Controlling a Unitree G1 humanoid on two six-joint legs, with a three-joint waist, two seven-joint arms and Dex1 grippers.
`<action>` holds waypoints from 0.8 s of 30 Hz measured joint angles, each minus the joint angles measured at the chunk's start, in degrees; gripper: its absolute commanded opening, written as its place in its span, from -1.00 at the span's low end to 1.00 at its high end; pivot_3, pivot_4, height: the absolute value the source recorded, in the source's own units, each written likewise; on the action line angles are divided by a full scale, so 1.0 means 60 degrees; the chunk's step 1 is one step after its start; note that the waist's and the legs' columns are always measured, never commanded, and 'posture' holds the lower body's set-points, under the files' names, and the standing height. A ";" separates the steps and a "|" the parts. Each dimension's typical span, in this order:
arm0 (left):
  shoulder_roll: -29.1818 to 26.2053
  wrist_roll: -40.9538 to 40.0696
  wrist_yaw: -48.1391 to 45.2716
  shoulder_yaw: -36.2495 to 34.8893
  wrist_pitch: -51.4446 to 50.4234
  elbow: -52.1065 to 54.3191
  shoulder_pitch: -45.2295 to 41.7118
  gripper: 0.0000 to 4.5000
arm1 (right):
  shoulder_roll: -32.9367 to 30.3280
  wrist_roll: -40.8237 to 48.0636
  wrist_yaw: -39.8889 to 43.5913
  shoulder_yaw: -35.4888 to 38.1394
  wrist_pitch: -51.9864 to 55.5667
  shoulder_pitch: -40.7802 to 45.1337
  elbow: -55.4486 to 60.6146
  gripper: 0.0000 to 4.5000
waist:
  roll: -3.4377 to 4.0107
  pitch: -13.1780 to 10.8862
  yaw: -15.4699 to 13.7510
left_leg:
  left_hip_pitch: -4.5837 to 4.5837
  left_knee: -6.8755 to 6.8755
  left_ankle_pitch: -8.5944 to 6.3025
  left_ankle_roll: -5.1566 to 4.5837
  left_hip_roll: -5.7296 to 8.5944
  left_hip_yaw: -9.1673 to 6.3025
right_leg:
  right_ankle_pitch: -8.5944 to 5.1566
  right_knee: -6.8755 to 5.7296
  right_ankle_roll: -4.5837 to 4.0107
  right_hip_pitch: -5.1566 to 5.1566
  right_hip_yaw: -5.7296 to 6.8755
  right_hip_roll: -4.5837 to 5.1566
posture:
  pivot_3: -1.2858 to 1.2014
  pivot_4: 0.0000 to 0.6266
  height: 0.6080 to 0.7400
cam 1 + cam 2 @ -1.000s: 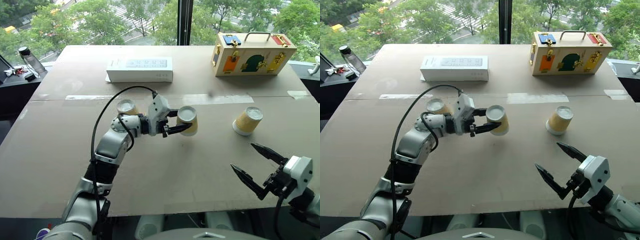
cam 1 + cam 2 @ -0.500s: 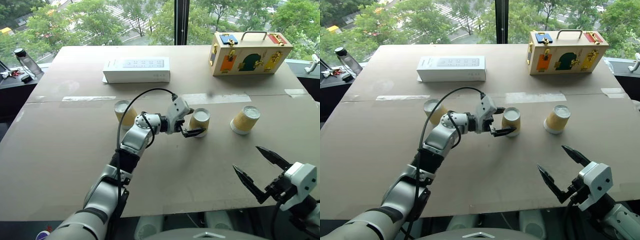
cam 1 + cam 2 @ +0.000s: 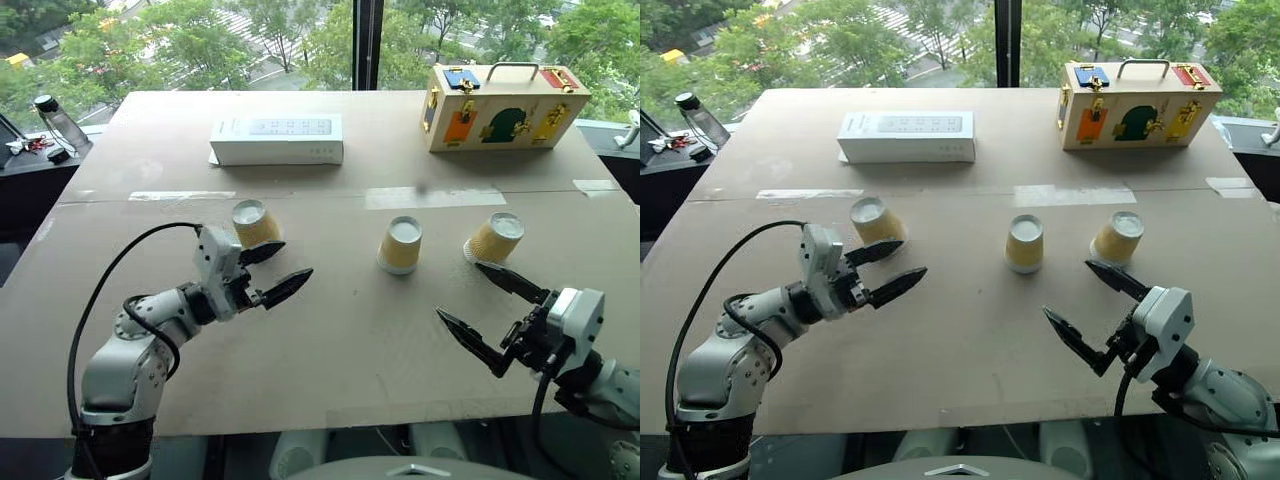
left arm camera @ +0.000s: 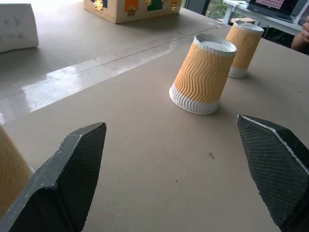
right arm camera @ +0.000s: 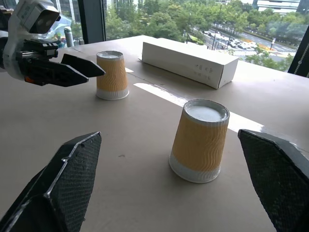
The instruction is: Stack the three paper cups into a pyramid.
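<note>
Broadly, the biggest thing here is the cardboard-covered table [image 3: 330, 340], taped at a seam across its middle and set against a window. On its far edge sit a long white box [image 3: 279, 139] and a wooden latch-and-lock activity case [image 3: 505, 106] with a metal handle — both well clear of the working area, so they look incidental to the stacking.

Nearer, the two arms frame the workspace from either side. The left gripper [image 3: 268, 275] hangs just above the table with its black fingers spread wide and nothing between them; it sits just beside the left cup [image 3: 255, 223]. The right gripper [image 3: 487, 314] is equally wide and empty, pointing inward, with its upper finger reaching close to the right cup [image 3: 495, 240].

Smallest are the three paper cups, all upside down on their rims in a loose row just short of the tape seam. The middle cup [image 3: 401, 245] stands apart from its neighbours — near the right cup, well apart from the left one. Inverted, each offers a flat base to carry another cup, which suits a pyramid. Nothing is stacked yet. My reading is that two cups need drawing together as a base, and the wide-spread fingers suit taking a cup by its sides.
</note>
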State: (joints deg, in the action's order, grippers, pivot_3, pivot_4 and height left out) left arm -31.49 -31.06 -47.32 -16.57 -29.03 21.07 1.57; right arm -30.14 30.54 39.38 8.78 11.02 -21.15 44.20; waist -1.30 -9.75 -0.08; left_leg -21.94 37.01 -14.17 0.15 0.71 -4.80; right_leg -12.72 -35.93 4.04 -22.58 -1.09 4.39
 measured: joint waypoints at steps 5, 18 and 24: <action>0.0050 0.0317 0.1129 -0.0830 0.0223 -0.0636 0.0144 0.96 | -0.0250 0.0075 0.0466 -0.0472 0.0035 0.0420 -0.0340 1.00 | -0.0006 0.0003 -0.0165 | -0.0007 0.0012 0.0000 0.0000 0.0005 -0.0024 | 0.0000 -0.0001 0.0000 0.0005 0.0029 -0.0004 | 0.03 -0.52 1.00; -0.0455 0.1438 0.1206 0.0382 0.1143 -0.3275 -0.2645 0.87 | -0.0561 0.0408 0.0953 -0.0373 -0.0029 -0.0071 -0.0362 1.00 | -0.0005 0.0003 -0.0090 | -0.0005 0.0010 0.0000 0.0001 0.0011 -0.0011 | 0.0026 -0.0001 0.0038 0.0006 0.0014 -0.0008 | 0.03 -0.52 1.00; -0.0429 0.1607 0.0777 0.0906 0.1590 -0.4136 -0.3243 -0.03 | -0.0508 0.0303 0.0744 -0.0306 -0.0053 -0.0455 -0.0158 1.00 | -0.0005 0.0003 -0.0084 | -0.0005 0.0008 0.0001 0.0001 0.0009 -0.0012 | 0.0026 -0.0001 0.0038 0.0004 0.0014 -0.0009 | 0.03 -0.52 1.00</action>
State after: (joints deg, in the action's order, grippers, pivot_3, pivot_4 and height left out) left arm -34.06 -21.41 -42.66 -11.14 -19.49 -3.75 -17.89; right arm -33.19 32.36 43.84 6.95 10.70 -23.87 43.25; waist -1.33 -9.74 -0.58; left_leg -21.98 37.06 -14.16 0.15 0.76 -4.87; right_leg -12.57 -35.93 4.26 -22.55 -1.01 4.34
